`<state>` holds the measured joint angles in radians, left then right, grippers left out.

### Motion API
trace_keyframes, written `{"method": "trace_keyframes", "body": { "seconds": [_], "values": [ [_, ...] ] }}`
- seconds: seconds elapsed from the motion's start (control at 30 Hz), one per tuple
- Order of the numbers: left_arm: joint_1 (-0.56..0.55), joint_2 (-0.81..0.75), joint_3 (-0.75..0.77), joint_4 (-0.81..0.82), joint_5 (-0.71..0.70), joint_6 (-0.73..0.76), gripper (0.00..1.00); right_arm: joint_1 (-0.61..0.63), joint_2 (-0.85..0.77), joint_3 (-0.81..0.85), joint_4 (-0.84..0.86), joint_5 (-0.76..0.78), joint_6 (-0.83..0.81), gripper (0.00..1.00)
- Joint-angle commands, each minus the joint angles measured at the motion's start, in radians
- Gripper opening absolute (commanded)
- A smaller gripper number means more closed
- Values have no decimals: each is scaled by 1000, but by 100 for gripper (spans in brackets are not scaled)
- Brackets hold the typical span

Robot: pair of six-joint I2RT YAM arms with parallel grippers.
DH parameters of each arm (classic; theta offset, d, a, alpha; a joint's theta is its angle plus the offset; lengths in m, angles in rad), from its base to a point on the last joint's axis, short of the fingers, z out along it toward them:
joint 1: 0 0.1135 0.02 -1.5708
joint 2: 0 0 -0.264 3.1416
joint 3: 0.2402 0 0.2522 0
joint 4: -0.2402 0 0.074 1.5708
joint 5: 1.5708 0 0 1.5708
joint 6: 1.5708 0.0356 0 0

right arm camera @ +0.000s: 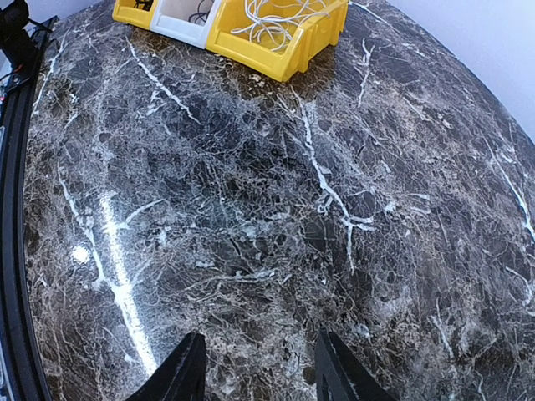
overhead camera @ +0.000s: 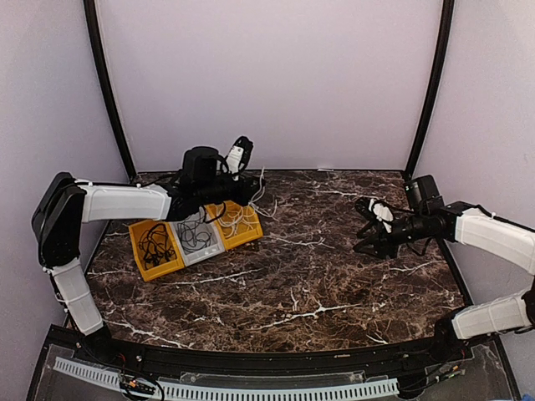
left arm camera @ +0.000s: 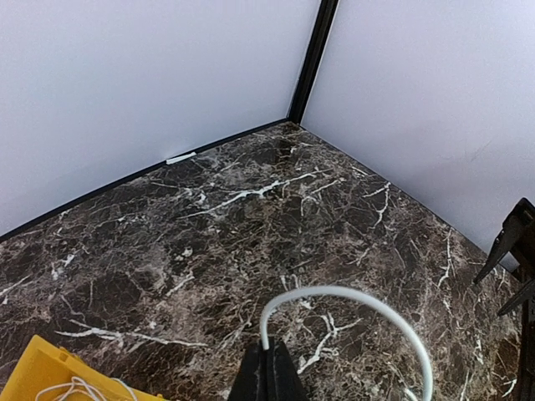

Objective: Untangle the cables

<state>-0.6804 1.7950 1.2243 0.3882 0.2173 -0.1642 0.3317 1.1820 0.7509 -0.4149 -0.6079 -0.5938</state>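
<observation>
Over the marbled desk (right arm camera: 251,209), left fingers (left arm camera: 267,376) clench a white cable (left arm camera: 351,294) looping just ahead; right fingers (overhead camera: 368,227) stand released, empty. Likely next: left fingers drop that loop in the yellow bin.

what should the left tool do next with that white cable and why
Probably move it over the yellow bin and let go. The left tool is shut on a white cable loop just past that bin, which holds white cables, and the open right tool holds nothing.
</observation>
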Motion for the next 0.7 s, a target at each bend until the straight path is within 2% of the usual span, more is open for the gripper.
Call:
{"method": "trace_keyframes", "body": {
  "seconds": [0.0, 0.37, 0.57, 0.67],
  "values": [
    [50, -1, -6, -9, -10, 25, 0, -6, -12, -5, 43, 2, -10, 47],
    [152, 152, 12, 36, 14, 75, 0, -5, -3, -10, 43, 9, -27, 47],
    [159, 194, 29, -40, -68, 137, 0, -5, -14, -18, 44, 16, -31, 47],
    [159, 195, 48, -129, -112, 156, 0, -5, -10, -15, 45, 15, -33, 47]
  ]
}}
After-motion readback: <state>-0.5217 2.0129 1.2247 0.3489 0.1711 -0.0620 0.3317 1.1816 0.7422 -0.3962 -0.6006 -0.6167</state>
